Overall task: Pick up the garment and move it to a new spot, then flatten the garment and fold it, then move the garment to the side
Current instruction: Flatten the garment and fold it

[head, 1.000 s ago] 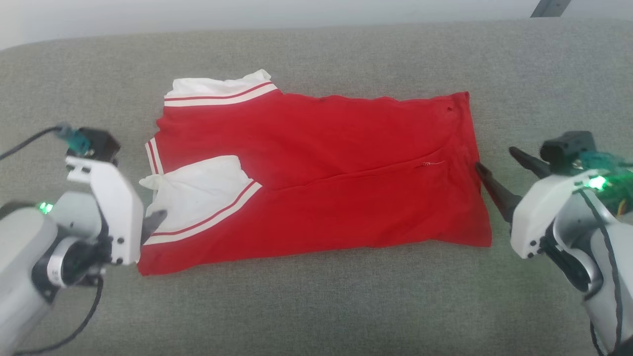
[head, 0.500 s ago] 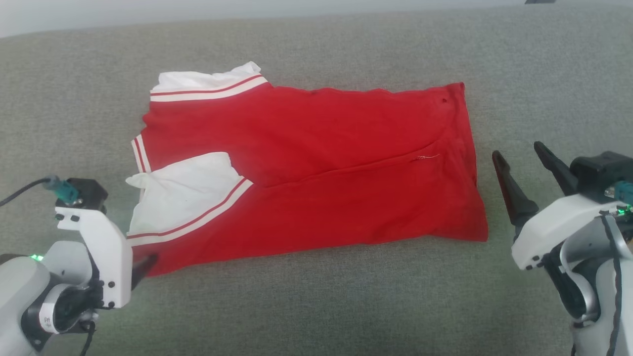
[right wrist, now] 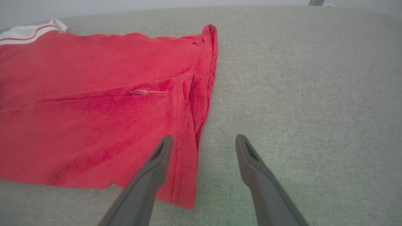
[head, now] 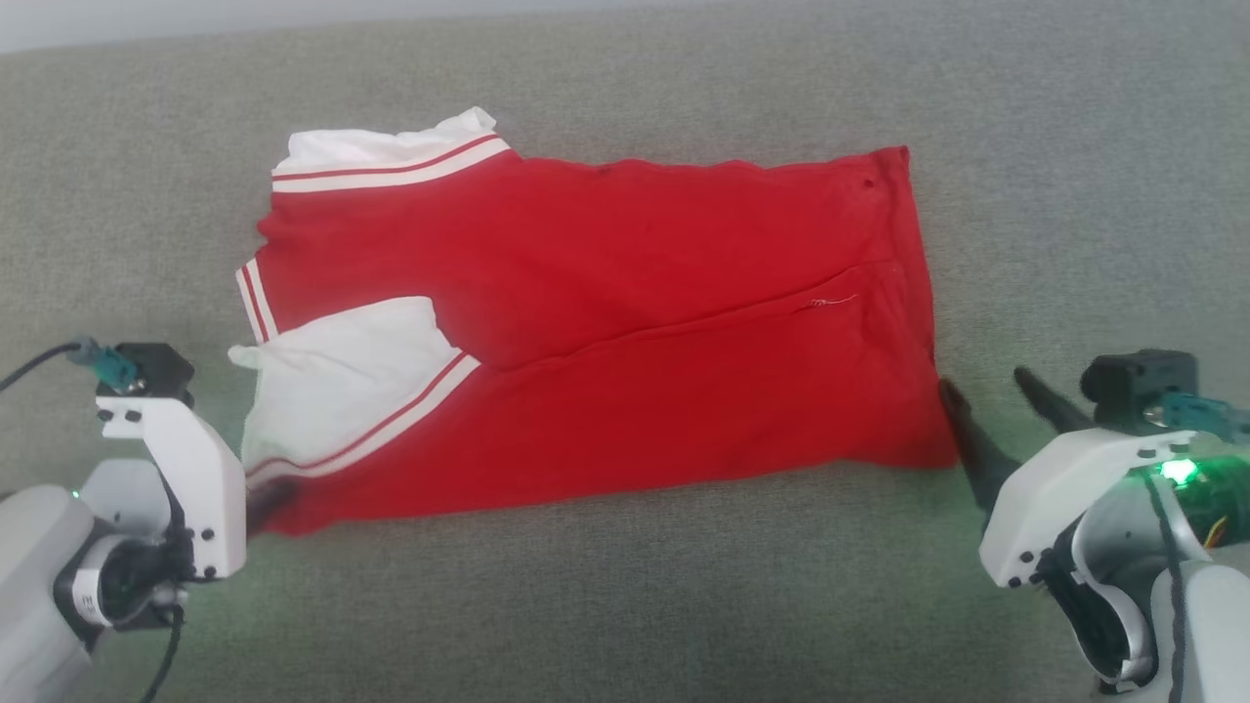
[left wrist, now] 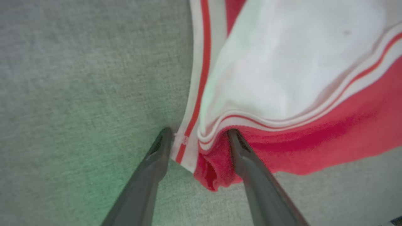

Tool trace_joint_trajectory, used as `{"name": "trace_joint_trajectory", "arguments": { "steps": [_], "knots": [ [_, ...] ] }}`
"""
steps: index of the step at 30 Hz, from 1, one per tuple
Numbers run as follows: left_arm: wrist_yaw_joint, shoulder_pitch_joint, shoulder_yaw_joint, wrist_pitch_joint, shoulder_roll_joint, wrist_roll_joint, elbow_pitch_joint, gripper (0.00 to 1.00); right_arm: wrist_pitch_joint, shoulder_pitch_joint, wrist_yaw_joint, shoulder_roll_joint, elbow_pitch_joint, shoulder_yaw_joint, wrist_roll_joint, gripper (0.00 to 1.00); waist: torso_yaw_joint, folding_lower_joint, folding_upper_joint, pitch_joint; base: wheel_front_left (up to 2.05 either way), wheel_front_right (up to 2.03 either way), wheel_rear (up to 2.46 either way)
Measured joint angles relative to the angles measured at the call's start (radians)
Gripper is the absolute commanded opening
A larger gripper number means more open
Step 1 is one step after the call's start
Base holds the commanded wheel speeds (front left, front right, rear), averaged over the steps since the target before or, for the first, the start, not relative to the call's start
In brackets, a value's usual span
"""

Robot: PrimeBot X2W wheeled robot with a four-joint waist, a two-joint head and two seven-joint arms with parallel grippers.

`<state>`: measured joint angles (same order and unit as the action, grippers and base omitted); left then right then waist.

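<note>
In the head view we are seeing a thin bright red T-shirt [head: 635, 322] with white sleeve ends edged in red-and-white stripes. It is lying spread across the middle of the frame on a grey woven upholstered surface [head: 625, 605]. One white sleeve end [head: 342, 381] is resting over the red body at the centre left, and the hem is facing the frame's right. The left gripper [head: 266, 500] is sitting at the lower left with a dark fingertip at the T-shirt's lower left corner. The right gripper [head: 983, 383] is sitting at the lower right with its jaws released, its nearer tip just beside the lower right corner.

In the left wrist view we are looking along the left gripper [left wrist: 199, 133], whose two dark fingers are rising from the bottom centre. Its jaws are standing apart and straddling the bunched corner of the T-shirt [left wrist: 314, 141] without clenching it. One finger is lying on the surface [left wrist: 78, 78] beside the striped edge, and the other is touching the red cloth below the sleeve end [left wrist: 282, 69].

In the right wrist view the T-shirt [right wrist: 94, 110] is covering the left half of the frame. The right gripper [right wrist: 204, 138] is holding its jaws wide apart. Its left finger is hanging over the red hem edge, and its right finger is over the bare surface [right wrist: 298, 78].
</note>
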<state>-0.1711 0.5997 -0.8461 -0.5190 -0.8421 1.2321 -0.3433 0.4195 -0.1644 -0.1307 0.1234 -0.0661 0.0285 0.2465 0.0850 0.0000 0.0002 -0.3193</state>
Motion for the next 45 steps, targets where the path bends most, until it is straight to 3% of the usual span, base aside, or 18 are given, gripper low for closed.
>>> {"name": "trace_joint_trajectory", "arguments": {
  "steps": [10,18,19,20,26,30,40,45],
  "knots": [
    [0.055,0.062,-0.016,0.013,0.067,-0.022,-0.083,0.0,0.291,-0.036,0.0,-0.014,0.039,-0.003,0.046,1.0,-0.041,0.0,0.0,-0.015,0.0,0.0,0.0],
    [0.079,0.095,-0.029,0.021,0.11,-0.045,-0.109,0.0,0.435,-0.115,0.0,0.002,0.124,0.006,0.01,1.0,-0.08,-0.0001,0.0,-0.029,0.0,0.0,0.0],
    [0.079,0.097,-0.03,0.023,0.115,-0.045,-0.111,0.0,0.445,-0.123,0.0,0.009,0.132,-0.004,0.008,0.45,-0.083,0.0,0.0,-0.029,0.0,0.0,0.0],
    [0.081,0.097,-0.031,0.026,0.119,-0.045,-0.112,0.0,0.449,-0.13,0.0,0.013,0.139,0.0,0.002,0.0,-0.087,0.0,0.0,-0.03,0.0,0.0,0.0],
    [0.087,0.099,-0.036,0.028,0.127,-0.048,-0.109,0.0,0.469,-0.144,-0.001,0.022,0.143,-0.001,0.005,0.0,-0.097,0.0,-0.0001,-0.022,0.0,0.0,0.0],
    [0.065,0.096,-0.04,0.008,0.113,-0.046,-0.076,0.0,0.498,-0.133,-0.001,0.045,0.108,-0.005,0.021,0.0,-0.098,0.0,-0.0001,-0.008,0.0,0.0,0.0],
    [-0.059,0.02,-0.075,-0.096,0.021,-0.047,0.169,0.0,0.629,-0.04,-0.001,0.131,-0.041,-0.003,0.096,0.0,-0.098,0.0,-0.0001,0.026,0.0,0.0,0.0],
    [-0.113,-0.024,-0.091,-0.123,-0.016,-0.047,0.276,0.0,0.678,0.007,-0.001,0.14,-0.094,0.003,0.117,0.0,-0.097,0.0,-0.0002,0.037,0.0,0.0,0.0]
  ]
}}
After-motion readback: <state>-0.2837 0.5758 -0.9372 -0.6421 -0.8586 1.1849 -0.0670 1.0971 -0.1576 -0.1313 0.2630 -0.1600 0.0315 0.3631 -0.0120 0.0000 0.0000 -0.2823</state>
